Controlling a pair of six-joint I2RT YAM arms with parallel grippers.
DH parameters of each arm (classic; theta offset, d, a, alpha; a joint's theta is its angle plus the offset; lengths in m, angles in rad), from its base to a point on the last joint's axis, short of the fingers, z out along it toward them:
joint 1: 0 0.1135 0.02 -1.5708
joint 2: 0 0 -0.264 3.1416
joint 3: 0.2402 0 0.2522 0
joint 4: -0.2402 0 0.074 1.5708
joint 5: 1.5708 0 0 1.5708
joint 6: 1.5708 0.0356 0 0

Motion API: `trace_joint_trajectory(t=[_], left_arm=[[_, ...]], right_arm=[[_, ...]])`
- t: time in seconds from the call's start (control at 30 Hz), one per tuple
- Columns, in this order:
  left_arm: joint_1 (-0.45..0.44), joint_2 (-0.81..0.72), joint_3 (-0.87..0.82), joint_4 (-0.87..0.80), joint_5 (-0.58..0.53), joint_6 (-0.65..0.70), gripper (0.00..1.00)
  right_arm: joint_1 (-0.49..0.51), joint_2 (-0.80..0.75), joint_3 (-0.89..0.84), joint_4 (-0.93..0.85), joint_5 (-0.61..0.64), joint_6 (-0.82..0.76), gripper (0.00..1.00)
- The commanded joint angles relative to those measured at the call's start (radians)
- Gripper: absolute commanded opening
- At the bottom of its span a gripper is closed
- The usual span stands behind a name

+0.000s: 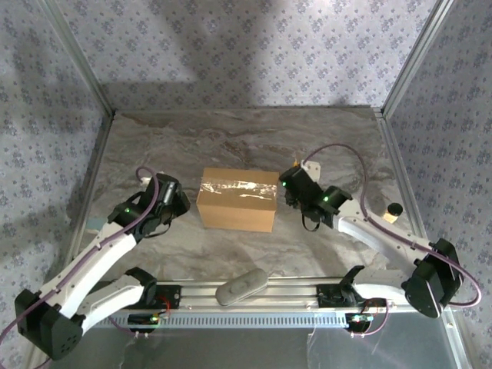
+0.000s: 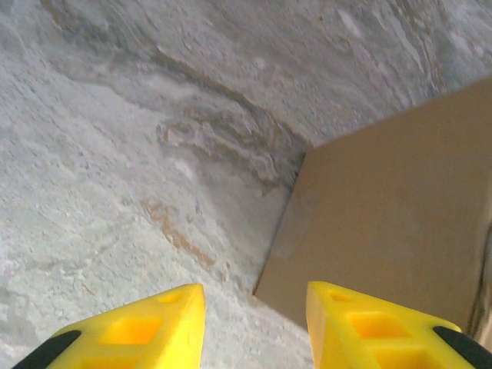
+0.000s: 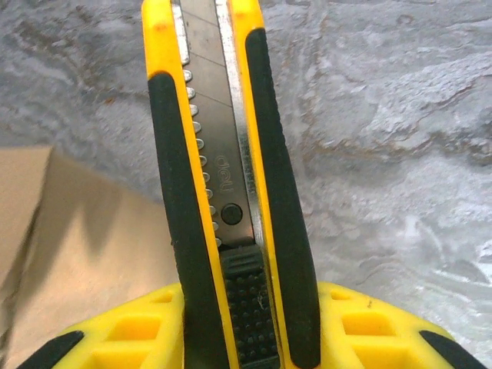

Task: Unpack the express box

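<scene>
On the left, the left gripper (image 1: 180, 202) is raised above the table just beside the left end of the box (image 1: 237, 201). Its yellow fingers (image 2: 173, 323) are spread with nothing between them but bare table (image 2: 115, 154). In the wrist view one finger lines up with the cardboard wall while the other faces open tabletop. If it is meant to steady the box, that is the first weak spot. An empty, open pincer beside the cardboard braces nothing, and a push from the other side would probably slide the box across the smooth marbled surface or skew it. In the middle, the box stands flat on the table between the two arms, flaps shut and a strip of shiny tape (image 1: 242, 187) across the top. On the right, the right gripper (image 1: 292, 187) is clenched on a yellow-and-black knife (image 3: 223, 154), gripped by its handle, near the right end of the box. Whether the blade tip is out cannot be told. The dangers here are several. The knife could twist or slip in the fingers under cutting load. The edge could miss the seam and skate off the glossy tape. It could also go too deep and slice whatever is packed inside.
</scene>
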State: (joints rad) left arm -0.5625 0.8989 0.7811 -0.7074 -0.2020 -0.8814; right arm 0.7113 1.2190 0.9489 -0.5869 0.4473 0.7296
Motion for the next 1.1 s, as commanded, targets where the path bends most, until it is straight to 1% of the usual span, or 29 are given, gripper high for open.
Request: trace_joint_trajectory(t=[0.0,0.07,0.17,0.23,0.3,0.37,0.47,0.53,0.67,0.8,0.9,1.07], left_arm=[[-0.053,-0.066,-0.031,-0.060,0.063,0.002,0.39],[-0.085,-0.096,-0.057,-0.054,0.073,-0.014,0.40],[-0.120,-0.083,-0.070,-0.024,0.126,-0.022,0.40],[-0.154,-0.057,-0.077,0.009,0.138,-0.030,0.39],[-0.201,-0.036,-0.081,0.038,0.115,-0.049,0.39],[-0.235,-0.017,-0.094,0.109,0.094,-0.070,0.39],[-0.242,0.026,-0.095,0.184,0.093,-0.089,0.39],[-0.242,0.059,-0.082,0.197,0.077,-0.086,0.39],[-0.225,0.131,-0.045,0.171,0.026,-0.072,0.39],[-0.154,0.176,-0.020,0.166,0.041,-0.055,0.39],[-0.105,0.178,-0.016,0.187,0.048,-0.035,0.39],[-0.044,0.198,0.005,0.199,0.039,0.010,0.39]], right_arm=[[-0.071,0.038,0.077,0.043,-0.048,-0.093,0.00],[-0.103,0.072,0.093,0.094,-0.061,-0.165,0.00],[-0.142,0.144,0.133,0.152,-0.115,-0.196,0.00],[-0.153,0.193,0.174,0.157,-0.143,-0.197,0.00],[-0.154,0.243,0.213,0.162,-0.160,-0.209,0.00],[-0.149,0.287,0.251,0.165,-0.182,-0.217,0.00],[-0.139,0.331,0.294,0.168,-0.191,-0.223,0.00],[-0.131,0.347,0.303,0.166,-0.203,-0.223,0.00],[-0.096,0.345,0.285,0.160,-0.196,-0.218,0.00],[-0.059,0.313,0.252,0.134,-0.169,-0.197,0.00],[-0.028,0.282,0.186,0.134,-0.178,-0.160,0.00],[0.036,0.234,0.131,0.120,-0.146,-0.086,0.00]])
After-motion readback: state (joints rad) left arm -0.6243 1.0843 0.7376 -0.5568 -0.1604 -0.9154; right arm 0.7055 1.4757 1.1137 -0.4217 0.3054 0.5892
